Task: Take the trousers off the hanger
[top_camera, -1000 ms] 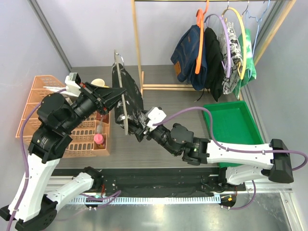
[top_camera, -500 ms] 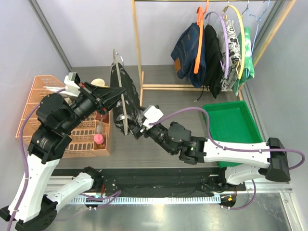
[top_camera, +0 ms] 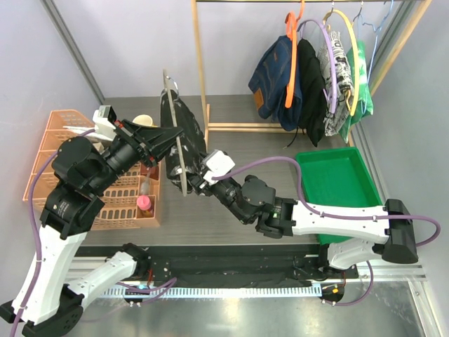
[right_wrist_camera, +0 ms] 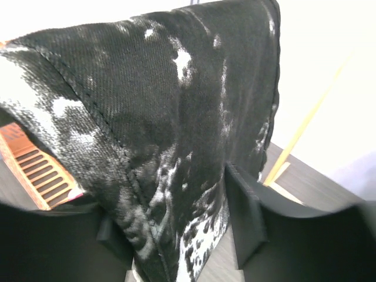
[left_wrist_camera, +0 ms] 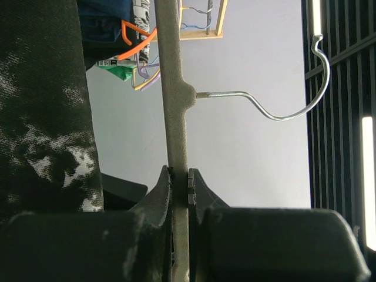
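While an orange basket (top_camera: 49, 151) sits at 9 o'clock on the table (top_camera: 238, 140), the left claw (left_wrist_camera: 179, 175) is clamped tight on the hanger (left_wrist_camera: 168, 59). It holds the bar level, and in the wrist view the wire hook (left_wrist_camera: 223, 93) points to 3 o'clock. The marbled trousers (top_camera: 186, 130) drape over that hanger, at 11 o'clock from the table's centre. At their 5 o'clock, the right claw (right_wrist_camera: 176, 235) is closing on the lower hem, its fingers (right_wrist_camera: 247, 217) still open on either side of a thick fold. Four more trousers (top_camera: 309, 77) hang on the rack (top_camera: 200, 63) at 1 o'clock. A green tray (top_camera: 337, 179) lies at 3 o'clock.
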### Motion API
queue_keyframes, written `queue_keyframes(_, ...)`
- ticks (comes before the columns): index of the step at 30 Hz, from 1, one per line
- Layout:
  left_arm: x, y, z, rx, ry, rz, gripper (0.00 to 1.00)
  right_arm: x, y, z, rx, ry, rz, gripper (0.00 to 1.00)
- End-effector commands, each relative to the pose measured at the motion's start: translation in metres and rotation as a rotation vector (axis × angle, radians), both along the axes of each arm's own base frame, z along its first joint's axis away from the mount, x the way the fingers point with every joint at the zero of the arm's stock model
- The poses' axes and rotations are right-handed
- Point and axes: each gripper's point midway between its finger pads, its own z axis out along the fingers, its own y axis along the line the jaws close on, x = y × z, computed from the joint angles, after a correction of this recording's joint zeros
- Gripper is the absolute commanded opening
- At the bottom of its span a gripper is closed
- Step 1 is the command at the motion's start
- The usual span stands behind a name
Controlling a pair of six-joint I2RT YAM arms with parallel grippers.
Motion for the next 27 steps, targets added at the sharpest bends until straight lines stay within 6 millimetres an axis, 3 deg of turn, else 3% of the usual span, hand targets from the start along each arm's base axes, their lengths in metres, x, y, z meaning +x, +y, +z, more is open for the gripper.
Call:
queue_keyframes(1,-0.038,0.016,0.079,-0.135,-0.281,-0.024,0.0,0.006,-0.016,0.047,0.135,-0.046,-0.067,0.55)
queue_keyframes(3,-0.036,0.015,0.076,-0.136,-0.274,-0.028,0.0,0.005,-0.014,0.05,0.149,-0.054,-0.054,0.54)
queue_keyframes(5,-0.036,0.014,0.075,-0.138,-0.27,-0.03,0.0,0.005,-0.013,0.054,0.172,-0.071,-0.055,0.62)
queue_keyframes(9,-0.037,0.014,0.075,-0.14,-0.27,-0.032,0.0,0.008,-0.004,0.063,0.19,-0.089,-0.064,0.68)
queue_keyframes(12,-0.037,0.015,0.076,-0.141,-0.271,-0.031,0.0,0.011,-0.003,0.07,0.229,-0.101,-0.085,0.68)
queue_keyframes(16,-0.038,0.015,0.073,-0.133,-0.268,-0.028,0.0,0.015,-0.009,0.081,0.275,-0.111,-0.122,0.49)
queue_keyframes(18,-0.035,0.015,0.069,-0.12,-0.26,-0.019,0.0,0.011,-0.011,0.087,0.285,-0.114,-0.1,0.33)
queue_keyframes(23,-0.025,0.02,0.056,-0.059,-0.25,0.042,0.0,0.008,-0.014,0.089,0.267,-0.093,-0.079,0.08)
queue_keyframes(27,-0.016,0.024,0.041,0.015,-0.231,0.098,0.0,0.008,-0.017,0.093,0.269,-0.079,-0.08,0.01)
